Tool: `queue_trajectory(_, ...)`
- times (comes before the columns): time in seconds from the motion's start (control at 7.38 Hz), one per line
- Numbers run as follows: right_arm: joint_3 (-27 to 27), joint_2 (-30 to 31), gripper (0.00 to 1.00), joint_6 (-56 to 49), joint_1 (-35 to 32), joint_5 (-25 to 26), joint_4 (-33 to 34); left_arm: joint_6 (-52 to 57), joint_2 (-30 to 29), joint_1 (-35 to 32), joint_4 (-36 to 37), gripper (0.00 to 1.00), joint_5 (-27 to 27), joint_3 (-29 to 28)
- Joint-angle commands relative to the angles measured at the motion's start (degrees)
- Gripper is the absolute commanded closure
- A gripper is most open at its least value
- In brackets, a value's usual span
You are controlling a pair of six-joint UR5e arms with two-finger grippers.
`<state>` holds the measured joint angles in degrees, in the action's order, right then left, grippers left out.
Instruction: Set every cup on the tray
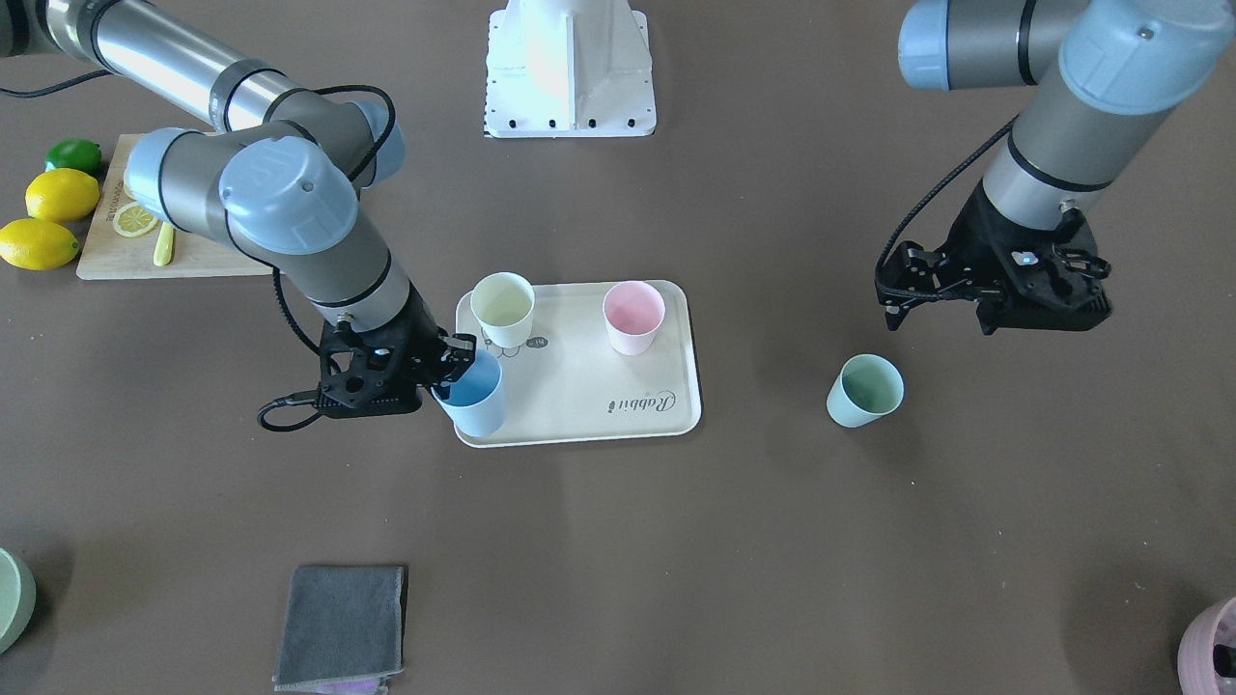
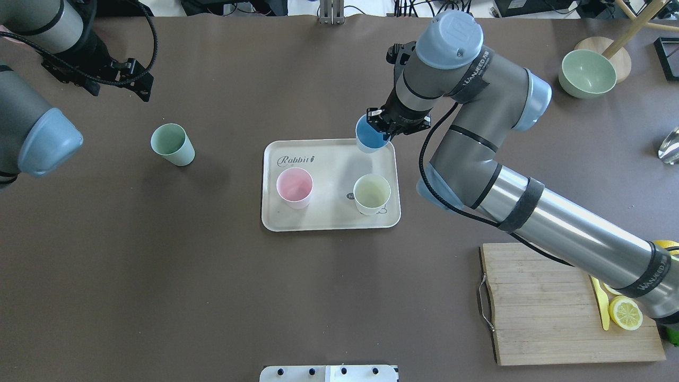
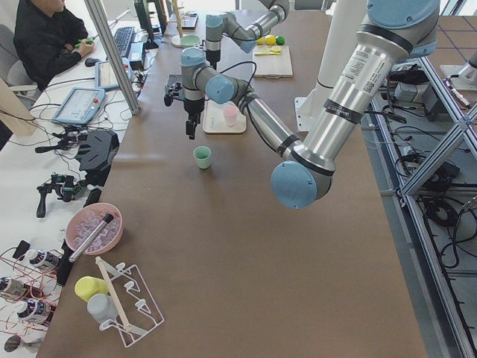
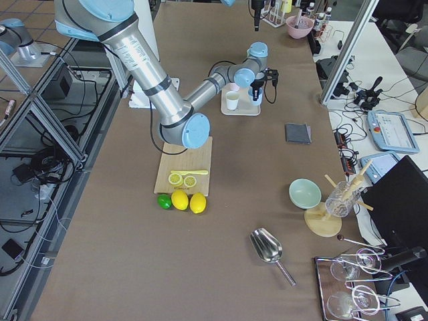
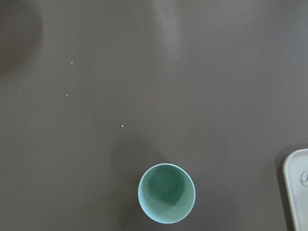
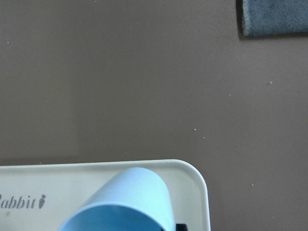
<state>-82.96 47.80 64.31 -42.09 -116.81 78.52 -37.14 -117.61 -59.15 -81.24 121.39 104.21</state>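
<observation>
The cream tray lies mid-table. A pale yellow cup and a light pink cup stand upright on it. My right gripper is shut on the rim of the light blue cup and holds it tilted over the tray's corner. I cannot tell whether the cup touches the tray. The mint green cup stands upright on the table, apart from the tray. My left gripper hangs above and beside it, apparently open and empty.
A wooden cutting board with lemon slices and a yellow knife lies on my right, with lemons and a lime beside it. A grey cloth, a pale green bowl and a mauve pot sit near the table's far edge.
</observation>
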Motion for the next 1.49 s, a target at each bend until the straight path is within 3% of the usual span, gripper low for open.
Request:
queue_trajectory(0.0,2.19,-1.31,1.00,0.99,1.22,0.70,-0.39,0.40,0.19,-0.18,-0.76,0.02,0.07,-0.85)
queue_trajectory(0.14,2.28,-1.13,0.23,0.99,1.22,0.70,-0.22,0.32,0.19,-0.09,-0.76,0.02,0.07,-1.11)
queue_trajectory(0.27,2.28,-1.05,0.01,2.29,1.40,0.62,-0.04,0.23,0.19,-0.09,-0.76,0.02,0.07,-1.29)
queue_trajectory(0.54,1.49,-1.22,0.00,3.01,0.35,-0.26,0.40,0.22,0.45,0.00,-1.20,0.02,0.07,-2.34)
queue_trajectory(0.95,-2.97,-1.05,0.00,2.14,-4.21,-5.35,5.20,-1.69,0.89,0.70,-16.28,0.02,-0.02,-13.65)
queue_trajectory(1.36,-5.02,-0.78,0.00,0.30,-7.38,-7.29,8.66,-8.37,3.52,5.78,-23.61,0.02,-0.63,-14.92)
